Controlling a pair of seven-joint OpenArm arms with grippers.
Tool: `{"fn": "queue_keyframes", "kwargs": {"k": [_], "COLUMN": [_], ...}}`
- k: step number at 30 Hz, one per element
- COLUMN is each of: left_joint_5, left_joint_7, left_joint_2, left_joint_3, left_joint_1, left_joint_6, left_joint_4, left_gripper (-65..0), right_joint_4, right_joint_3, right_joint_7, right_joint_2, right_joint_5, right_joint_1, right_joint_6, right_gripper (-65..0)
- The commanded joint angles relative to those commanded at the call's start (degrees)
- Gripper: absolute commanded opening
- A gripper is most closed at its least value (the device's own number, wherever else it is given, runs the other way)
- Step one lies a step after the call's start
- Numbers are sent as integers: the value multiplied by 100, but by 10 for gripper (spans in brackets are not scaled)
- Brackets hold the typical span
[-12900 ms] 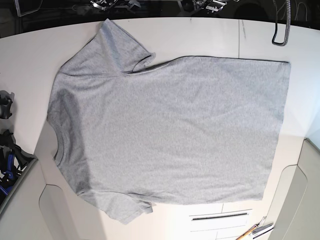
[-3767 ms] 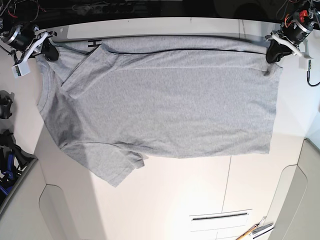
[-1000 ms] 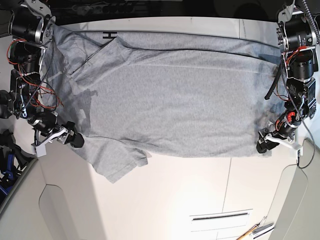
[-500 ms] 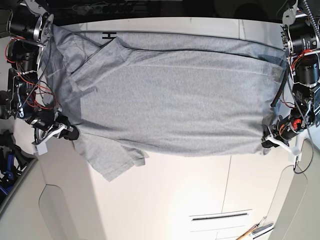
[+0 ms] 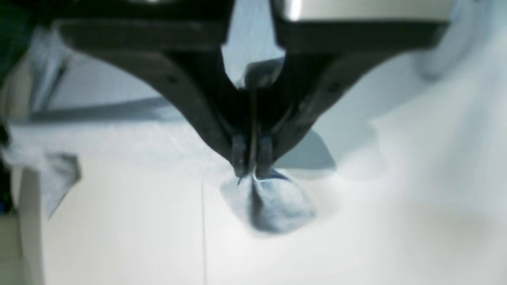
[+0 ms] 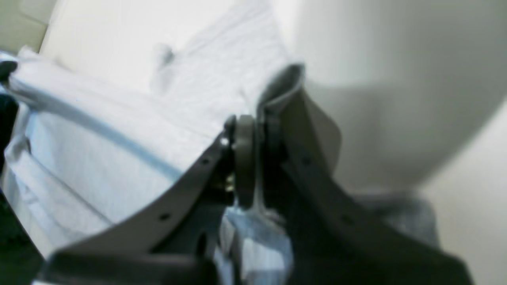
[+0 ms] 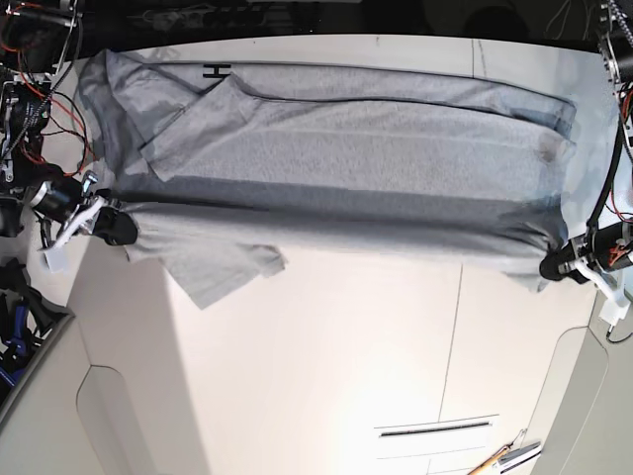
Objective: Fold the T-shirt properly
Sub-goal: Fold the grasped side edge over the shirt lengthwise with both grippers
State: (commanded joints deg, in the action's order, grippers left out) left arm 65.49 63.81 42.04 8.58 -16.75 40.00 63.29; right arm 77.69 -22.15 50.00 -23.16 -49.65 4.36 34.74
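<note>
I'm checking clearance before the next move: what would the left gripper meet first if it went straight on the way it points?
Probably the shirt: the left gripper has its cloth pinched, with a tuft just past the fingertips. Beyond that seems to be the white table, though depth is unclear.

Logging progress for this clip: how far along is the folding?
The T-shirt's far edge already looks folded over. In hand: the left gripper and right gripper pinch its near edge, lifted. Apparently left: laying that down and tucking the sleeve still sticking out.

Pale, seamed tabletop (image 7: 326, 396); grey panels at both lower corners.
</note>
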Motion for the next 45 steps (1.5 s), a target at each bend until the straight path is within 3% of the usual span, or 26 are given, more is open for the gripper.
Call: {"fn": "queue_keyframes", "kwargs": {"k": [3, 7, 14, 15, 17, 19, 28, 33, 37, 41, 45], "left_joint_5": [48, -42, -278, -304, -319, -323, -356, -297, -245, -238, -229], "left_joint_7": [28, 33, -24, -42, -90, -79, -103, -101, -101, -103, -173], "left_joint_2": [199, 195, 107, 48, -52, -136, -203, -205, -208, -208, -223], "left_joint_3": [0, 2, 0, 0, 0, 0, 0, 0, 0, 0, 0], "left_joint_1": [605, 1259, 1803, 1803, 1805, 1805, 1805, 1803, 1803, 1803, 1803], "left_joint_6": [0, 0, 0, 0, 0, 0, 0, 0, 0, 0, 0], "left_joint_4": [855, 1668, 1849, 1849, 1849, 1849, 1849, 1849, 1849, 1849, 1849], "left_gripper": [-650, -650, -650, -650, -650, -650, -650, -650, -650, -650, -650], "right_joint_4": [420, 680, 671, 669, 669, 673, 673, 422, -568, -1620, -1646], "right_joint_3": [-195, -431, -525, -527, -527, -553, -1497, -955, -151, 621, 1318], "right_joint_7": [20, 52, -184, -258, -404, -568, -723, -1128, -1366, -1394, -1233], "right_joint_2": [0, 2, 63, 96, 129, 129, 223, 236, 236, 238, 238], "right_joint_5": [-96, -96, 83, 208, 293, 295, 323, 793, 1381, 1408, 1403], "right_joint_1": [-470, -990, -1652, -1652, -1648, -1624, -1040, -511, 186, 647, 654], "right_joint_6": [2, 0, -44, -44, -46, -48, -111, -120, -133, -129, -103], "right_gripper": [-650, -650, -650, -609, -420, -336, -337, -337, -337, -337, -338]}}
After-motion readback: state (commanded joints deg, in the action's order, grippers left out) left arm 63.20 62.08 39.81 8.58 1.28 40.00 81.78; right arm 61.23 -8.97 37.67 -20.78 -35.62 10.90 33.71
